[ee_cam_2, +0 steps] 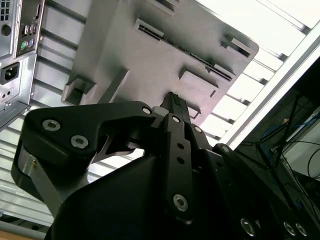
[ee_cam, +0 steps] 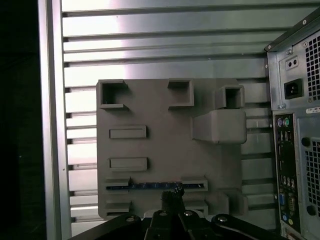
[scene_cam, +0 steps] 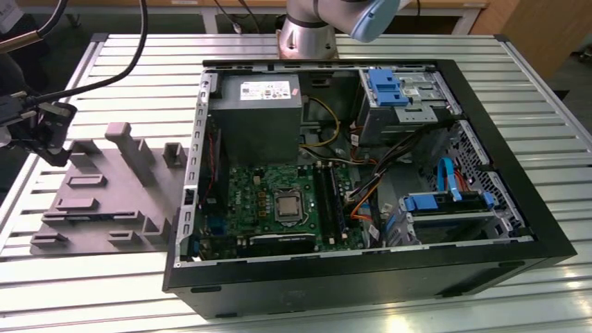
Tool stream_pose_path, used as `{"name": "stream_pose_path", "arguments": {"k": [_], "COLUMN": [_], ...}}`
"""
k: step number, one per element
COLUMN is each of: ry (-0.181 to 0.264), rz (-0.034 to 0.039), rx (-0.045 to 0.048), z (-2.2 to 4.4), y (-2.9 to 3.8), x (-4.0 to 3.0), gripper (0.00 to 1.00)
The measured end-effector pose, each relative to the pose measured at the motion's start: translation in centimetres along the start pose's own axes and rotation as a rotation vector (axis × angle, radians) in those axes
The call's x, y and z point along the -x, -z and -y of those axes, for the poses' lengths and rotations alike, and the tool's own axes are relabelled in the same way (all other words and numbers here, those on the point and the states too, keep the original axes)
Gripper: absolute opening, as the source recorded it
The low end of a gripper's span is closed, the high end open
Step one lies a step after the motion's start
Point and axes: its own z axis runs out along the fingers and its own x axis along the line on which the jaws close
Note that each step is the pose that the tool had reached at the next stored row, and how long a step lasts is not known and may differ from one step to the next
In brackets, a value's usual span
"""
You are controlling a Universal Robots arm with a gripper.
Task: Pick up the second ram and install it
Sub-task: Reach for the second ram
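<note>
The second ram [ee_cam: 150,186] is a thin dark strip standing on edge in a long slot of the grey fixture plate [ee_cam: 160,135]; the second wrist view shows the ram [ee_cam_2: 210,66] as a dark line. My gripper [ee_cam: 172,196] hovers above the plate, its tips well above the strip and not touching it. In the second wrist view my gripper [ee_cam_2: 172,97] has its fingertips pressed together with nothing between them. In the exterior view my gripper [scene_cam: 46,142] hangs over the far left of the fixture plate [scene_cam: 93,201], well away from the open computer case [scene_cam: 370,277].
The case lies open on the slatted metal table [scene_cam: 138,62], showing the motherboard and its long black memory slots [scene_cam: 331,198]. Tall grey posts [scene_cam: 129,149] rise from the fixture plate. Black cables [scene_cam: 111,76] trail from the arm. The case's rear panel [ee_cam: 295,150] borders the plate.
</note>
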Motion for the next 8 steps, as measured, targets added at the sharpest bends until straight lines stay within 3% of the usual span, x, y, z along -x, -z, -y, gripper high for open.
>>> {"name": "stream_pose_path", "arguments": {"k": [8], "ry": [0.000], "rz": [0.0000], "rx": [0.0000], "z": [0.31], "y": [-0.29], "x": [-0.33], "gripper": [0.11]}}
